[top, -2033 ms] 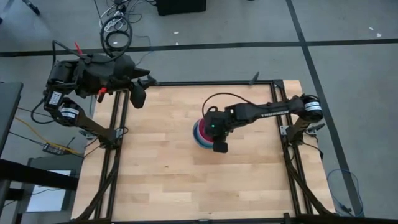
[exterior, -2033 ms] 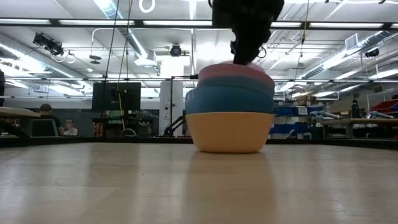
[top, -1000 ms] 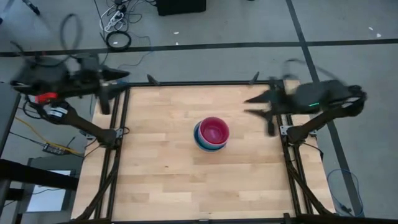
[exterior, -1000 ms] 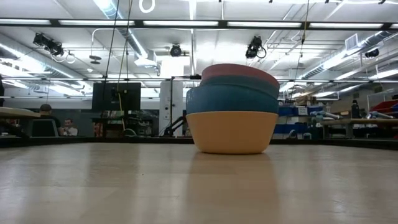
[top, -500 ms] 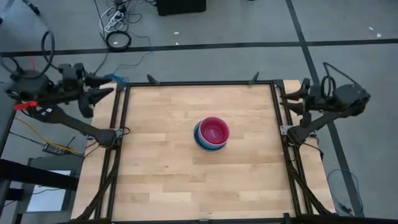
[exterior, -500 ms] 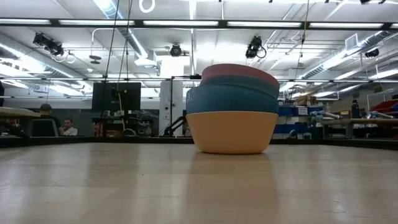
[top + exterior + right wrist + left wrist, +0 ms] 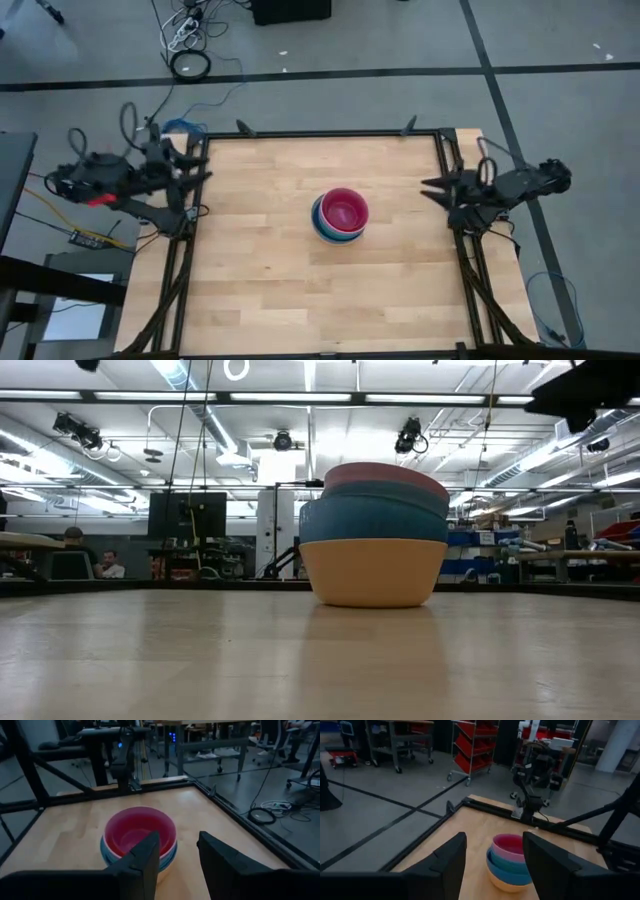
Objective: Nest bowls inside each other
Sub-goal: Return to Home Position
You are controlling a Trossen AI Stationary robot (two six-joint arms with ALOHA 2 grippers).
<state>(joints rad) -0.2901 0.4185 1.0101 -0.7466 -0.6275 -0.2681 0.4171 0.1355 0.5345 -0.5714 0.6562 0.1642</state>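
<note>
The bowls (image 7: 340, 216) stand nested in one stack at the middle of the table. The stack rests on the base of a cream-orange bowl (image 7: 373, 572). A blue bowl (image 7: 373, 518) sits in that one, a pink rim (image 7: 385, 473) shows above it, and a magenta bowl (image 7: 140, 831) lies innermost. My left gripper (image 7: 200, 170) hangs open over the table's left rail and points level at the stack (image 7: 509, 862). My right gripper (image 7: 432, 190) hangs open over the right rail, also facing the stack. Neither gripper holds anything.
A black metal frame (image 7: 320, 134) runs round the wooden table top (image 7: 260, 280). Bare wood lies on all sides of the stack. Cables (image 7: 188, 62) lie on the floor beyond the far edge. Beyond the table, people sit at desks (image 7: 90, 563).
Both arms have drawn back from above the table to their side rails, the left at the left edge and the right at the right edge. Both now point level at the stack. The bowls have not moved.
</note>
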